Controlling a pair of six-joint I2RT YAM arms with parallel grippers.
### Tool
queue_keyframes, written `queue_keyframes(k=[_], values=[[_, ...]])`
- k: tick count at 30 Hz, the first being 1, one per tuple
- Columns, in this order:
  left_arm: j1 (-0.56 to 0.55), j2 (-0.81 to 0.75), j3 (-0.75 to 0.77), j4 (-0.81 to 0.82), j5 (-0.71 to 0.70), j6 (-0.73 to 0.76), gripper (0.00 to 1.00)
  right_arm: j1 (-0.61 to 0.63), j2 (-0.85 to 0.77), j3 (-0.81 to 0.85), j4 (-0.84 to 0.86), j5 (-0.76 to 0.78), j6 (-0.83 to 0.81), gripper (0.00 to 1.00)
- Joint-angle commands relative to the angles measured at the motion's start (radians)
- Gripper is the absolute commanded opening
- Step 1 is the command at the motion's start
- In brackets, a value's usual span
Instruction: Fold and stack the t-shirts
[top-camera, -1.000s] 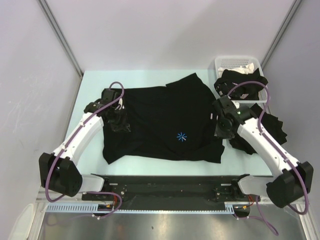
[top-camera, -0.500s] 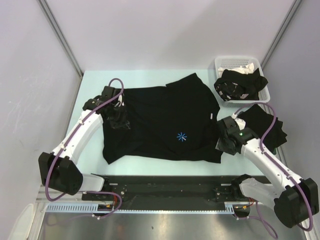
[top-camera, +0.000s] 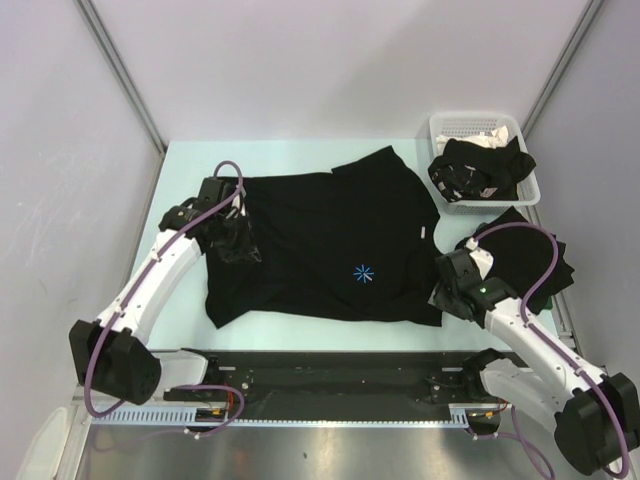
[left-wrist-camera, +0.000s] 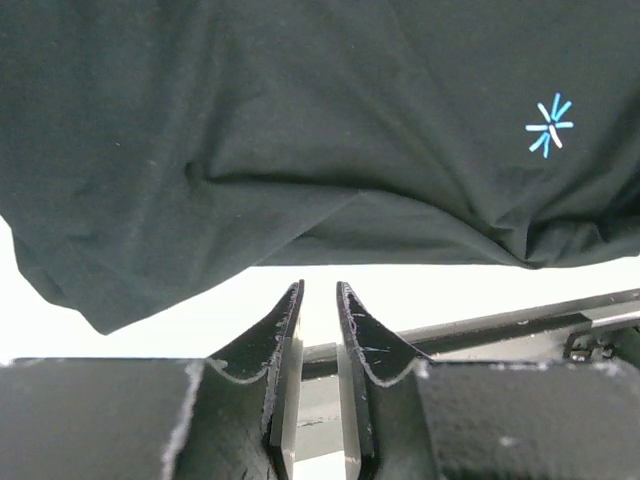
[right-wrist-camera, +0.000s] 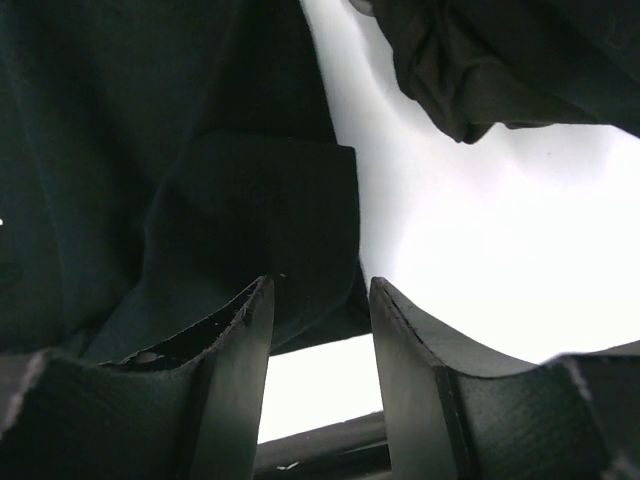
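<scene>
A black t-shirt (top-camera: 320, 235) with a light-blue starburst (top-camera: 362, 272) lies spread flat mid-table. My left gripper (top-camera: 238, 245) hovers over its left sleeve area. In the left wrist view the left gripper (left-wrist-camera: 320, 285) is open by a narrow gap with nothing between its fingers, and the shirt (left-wrist-camera: 300, 120) lies beyond them. My right gripper (top-camera: 445, 298) sits at the shirt's near right corner. In the right wrist view the right gripper (right-wrist-camera: 320, 282) is open and empty, with the shirt corner (right-wrist-camera: 270, 220) just past its tips.
A white slotted basket (top-camera: 470, 122) at the back right holds bunched black shirts (top-camera: 480, 168). Another black shirt (top-camera: 535, 250) lies heaped by the right table edge, also seen as a dark bunch (right-wrist-camera: 500, 60). A black rail (top-camera: 330, 365) runs along the near edge.
My right arm has pulled back from the shirt's right sleeve toward its near right corner, and its jaws have opened wider. The left arm has hardly moved.
</scene>
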Motion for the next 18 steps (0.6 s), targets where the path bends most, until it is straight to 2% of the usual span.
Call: queue_keyframes(k=[1, 18], values=[[-0.006, -0.063, -0.030, 0.042, 0.045, 0.009, 0.24, 0.027, -0.037, -0.027, 0.055, 0.065, 0.035, 0.49], [-0.015, -0.042, 0.010, 0.006, 0.042, 0.010, 0.25, 0.110, 0.005, -0.104, 0.097, 0.138, 0.123, 0.49]])
